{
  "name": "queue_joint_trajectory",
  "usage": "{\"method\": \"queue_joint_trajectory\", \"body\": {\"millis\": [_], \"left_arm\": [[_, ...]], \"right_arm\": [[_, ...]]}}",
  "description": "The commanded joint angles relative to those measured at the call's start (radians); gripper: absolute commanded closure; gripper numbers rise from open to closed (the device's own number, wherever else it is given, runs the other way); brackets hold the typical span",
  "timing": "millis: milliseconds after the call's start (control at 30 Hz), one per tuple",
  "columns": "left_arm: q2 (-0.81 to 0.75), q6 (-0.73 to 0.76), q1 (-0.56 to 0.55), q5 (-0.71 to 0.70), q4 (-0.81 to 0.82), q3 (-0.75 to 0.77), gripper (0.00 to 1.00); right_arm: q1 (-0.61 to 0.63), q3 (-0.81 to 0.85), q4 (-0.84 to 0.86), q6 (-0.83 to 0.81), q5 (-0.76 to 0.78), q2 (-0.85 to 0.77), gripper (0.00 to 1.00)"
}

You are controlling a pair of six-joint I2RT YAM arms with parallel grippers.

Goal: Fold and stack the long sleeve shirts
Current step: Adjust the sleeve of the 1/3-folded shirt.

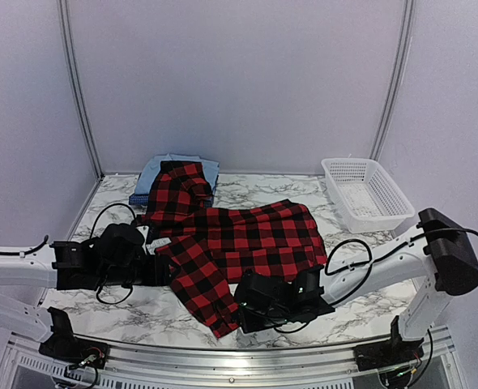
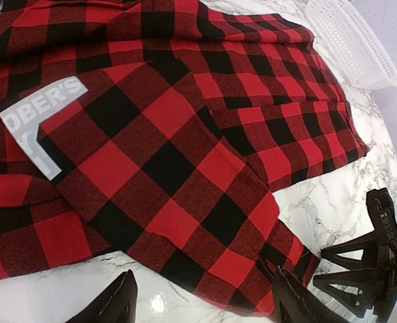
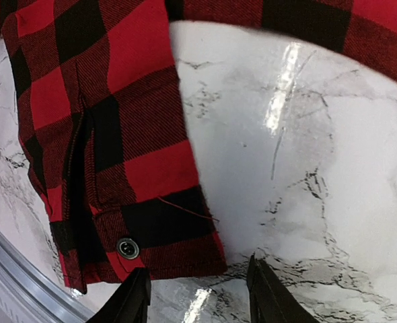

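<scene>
The red-and-black plaid shirt lies spread across the middle of the marble table, one sleeve running toward the near edge. Its white block letters show in the left wrist view. My left gripper is open and empty at the shirt's left edge, its fingers well above the table with the plaid hem just ahead. My right gripper is open and empty beside the sleeve's buttoned cuff; its fingers hover over bare marble. A light blue shirt lies folded at the back over a dark blue checked one.
A white mesh basket stands at the back right, also seen in the left wrist view. The table's metal front rail runs just beyond the cuff. Bare marble lies right of the shirt.
</scene>
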Motion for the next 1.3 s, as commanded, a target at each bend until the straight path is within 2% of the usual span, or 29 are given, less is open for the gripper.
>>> {"method": "queue_joint_trajectory", "body": {"millis": [0, 167, 267, 333, 400, 500, 700, 1067, 1267], "left_arm": [[-0.050, -0.023, 0.036, -0.014, -0.085, -0.036, 0.30], [-0.082, -0.045, 0.079, -0.054, -0.145, -0.039, 0.30], [-0.094, -0.053, 0.139, -0.077, -0.195, -0.025, 0.29], [-0.086, -0.030, 0.203, -0.046, -0.195, -0.011, 0.28], [-0.055, 0.003, 0.275, 0.004, -0.194, 0.017, 0.28], [0.010, 0.045, 0.363, 0.085, -0.181, 0.071, 0.28], [0.124, 0.061, 0.470, 0.210, -0.131, 0.145, 0.28], [0.221, -0.023, 0.587, 0.336, -0.019, 0.127, 0.29], [0.274, -0.105, 0.601, 0.376, 0.052, 0.120, 0.30]], "right_arm": [[0.026, 0.076, -0.045, 0.030, 0.040, 0.045, 0.55], [0.056, 0.154, -0.167, 0.052, 0.104, 0.124, 0.66], [0.067, 0.162, -0.188, 0.073, 0.114, 0.147, 0.81], [0.067, 0.163, -0.199, 0.086, 0.121, 0.146, 0.92], [0.066, 0.173, -0.225, 0.093, 0.148, 0.138, 1.00], [0.056, 0.196, -0.275, 0.091, 0.188, 0.116, 1.00], [0.009, 0.194, -0.293, 0.065, 0.195, 0.054, 1.00], [-0.049, 0.209, -0.417, 0.023, 0.264, -0.036, 1.00], [-0.103, 0.239, -0.477, -0.038, 0.308, -0.088, 1.00]]}}
